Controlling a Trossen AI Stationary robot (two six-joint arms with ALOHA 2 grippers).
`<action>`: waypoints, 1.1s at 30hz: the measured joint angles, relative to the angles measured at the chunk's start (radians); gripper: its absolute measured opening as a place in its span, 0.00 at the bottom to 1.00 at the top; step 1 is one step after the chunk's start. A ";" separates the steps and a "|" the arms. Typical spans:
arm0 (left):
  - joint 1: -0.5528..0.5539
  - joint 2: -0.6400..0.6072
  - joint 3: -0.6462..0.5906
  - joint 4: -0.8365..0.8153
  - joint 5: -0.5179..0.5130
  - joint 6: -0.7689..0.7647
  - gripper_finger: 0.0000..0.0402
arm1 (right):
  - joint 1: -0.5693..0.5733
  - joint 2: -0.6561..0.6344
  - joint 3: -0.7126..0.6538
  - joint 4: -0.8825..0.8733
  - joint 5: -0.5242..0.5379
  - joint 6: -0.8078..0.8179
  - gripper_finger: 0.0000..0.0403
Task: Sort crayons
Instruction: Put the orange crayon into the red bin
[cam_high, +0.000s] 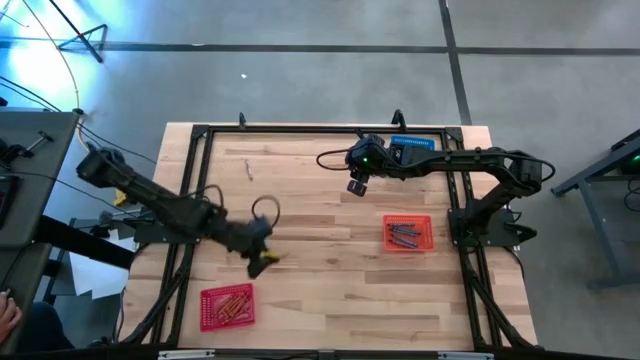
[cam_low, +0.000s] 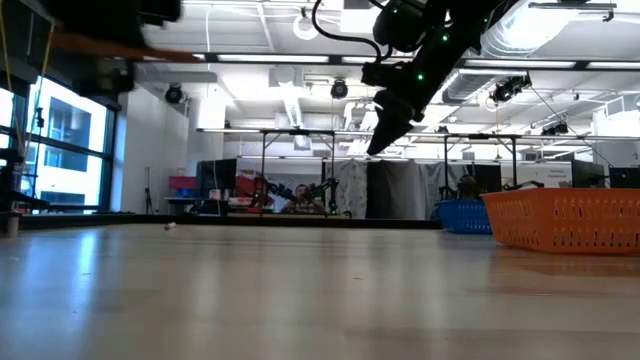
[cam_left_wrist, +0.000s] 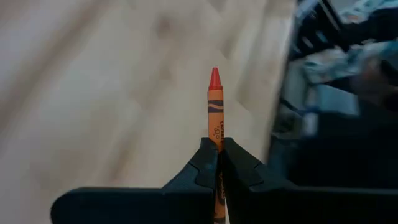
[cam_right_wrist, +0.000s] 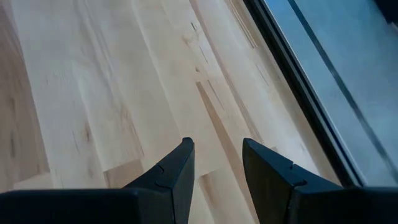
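1. One red crayon (cam_left_wrist: 215, 102) stands pinched in the left gripper (cam_left_wrist: 218, 163), above the table (cam_high: 320, 290) near the red basket (cam_high: 227, 306)
2. Right gripper (cam_right_wrist: 216, 163) hangs open, holding nothing, near the blue basket (cam_high: 412, 146)

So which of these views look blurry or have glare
Left wrist view: the crayon in the left gripper is sharp, the table behind it smeared. Low view: near table soft, with a blurred dark shape at the upper left. High view: blue glare in the upper left corner.
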 joint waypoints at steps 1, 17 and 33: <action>-0.036 0.000 0.000 0.001 0.006 -0.064 0.00 | 0.000 0.000 0.000 0.000 0.000 0.007 0.32; -0.515 0.050 0.000 -0.333 0.000 -0.955 0.00 | 0.000 0.000 0.000 0.000 -0.003 0.084 0.32; -0.538 0.168 0.000 -0.208 0.053 -0.945 0.03 | 0.000 0.000 0.000 0.044 -0.003 0.087 0.32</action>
